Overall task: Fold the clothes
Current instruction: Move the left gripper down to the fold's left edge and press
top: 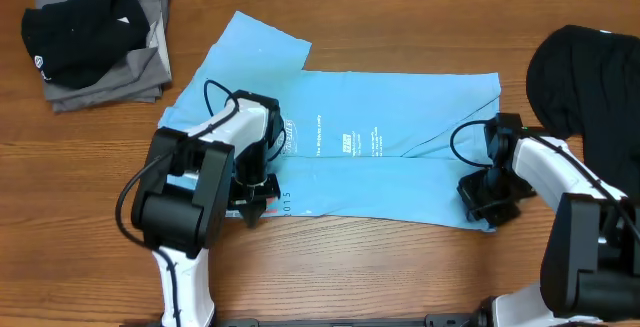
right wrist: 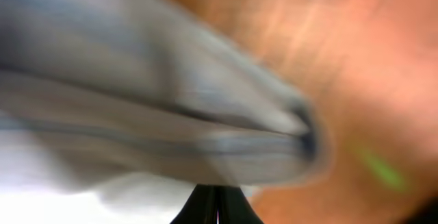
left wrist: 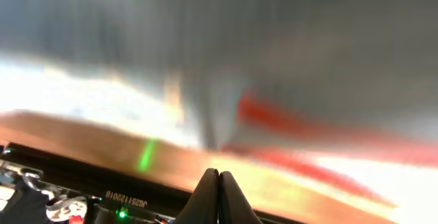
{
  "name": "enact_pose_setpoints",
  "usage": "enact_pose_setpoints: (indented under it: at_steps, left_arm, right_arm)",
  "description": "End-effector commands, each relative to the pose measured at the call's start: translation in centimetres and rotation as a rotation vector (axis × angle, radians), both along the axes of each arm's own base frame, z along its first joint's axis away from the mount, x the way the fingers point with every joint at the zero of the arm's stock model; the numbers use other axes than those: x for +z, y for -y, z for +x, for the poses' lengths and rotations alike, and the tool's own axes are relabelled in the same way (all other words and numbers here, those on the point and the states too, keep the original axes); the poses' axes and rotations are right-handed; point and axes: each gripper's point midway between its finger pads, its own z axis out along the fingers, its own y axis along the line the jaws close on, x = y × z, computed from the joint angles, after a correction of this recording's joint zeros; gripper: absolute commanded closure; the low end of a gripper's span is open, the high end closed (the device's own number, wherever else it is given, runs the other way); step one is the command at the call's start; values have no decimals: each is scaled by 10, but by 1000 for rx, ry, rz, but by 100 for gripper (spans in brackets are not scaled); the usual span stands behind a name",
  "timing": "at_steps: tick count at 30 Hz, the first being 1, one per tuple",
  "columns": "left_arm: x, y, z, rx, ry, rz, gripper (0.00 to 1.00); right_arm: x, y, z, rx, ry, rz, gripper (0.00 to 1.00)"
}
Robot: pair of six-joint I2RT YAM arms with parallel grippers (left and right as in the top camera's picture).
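Light-blue T-shirt lies spread across the middle of the wooden tabletop, long side running left to right, mostly flat. 1 short sleeve sticks out at the far-left corner. Small white and dark printed lettering runs across the centre, and a crease line runs along the shirt's length on the right half.

Left fingers sit at the shirt's near-left edge, arm reaching in from the near-left side. In the left wrist view these fingers are pressed together, no gap. That view is heavily blurred: grey cloth and a red streak above, wood tone below. Cannot tell if any cloth is pinched there.

Right fingers are at the shirt's near-right corner, which looks slightly rumpled. In the right wrist view the fingers are closed tight on the shirt, with a fold of pale cloth bunching right at the tips and bare wood to the right.

Large black T-shirt lies heaped at the far-right edge, just beside the right arm, apart from the blue shirt.

Pile of grey and black clothes sits at the far-left corner, well apart from both arms.
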Motion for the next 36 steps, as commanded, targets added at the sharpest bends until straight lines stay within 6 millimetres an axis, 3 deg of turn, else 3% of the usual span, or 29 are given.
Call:
enact_pose_setpoints:
  at_steps: [1,9,15,19,24,36]
  left_arm:
    - [21,8,-7,27,80,-39,96]
    - [45,11,-20,27,190,-102,96]
    - [39,17,12,34,334,-146,90]
    - [33,13,34,40,417,-139,91]
    - [31,11,43,49,451,-140,93]
    - [24,13,53,37,494,-156,96]
  right_arm:
    - [17,17,-2,-64,49,-51,96]
    - [46,40,-5,-87,161,-52,97]
    - [62,3,40,199,411,105,96]
    - [57,-25,51,323,434,143,96]
    - [47,-46,57,367,418,159,96]
    - [9,-51,51,371,291,185,96]
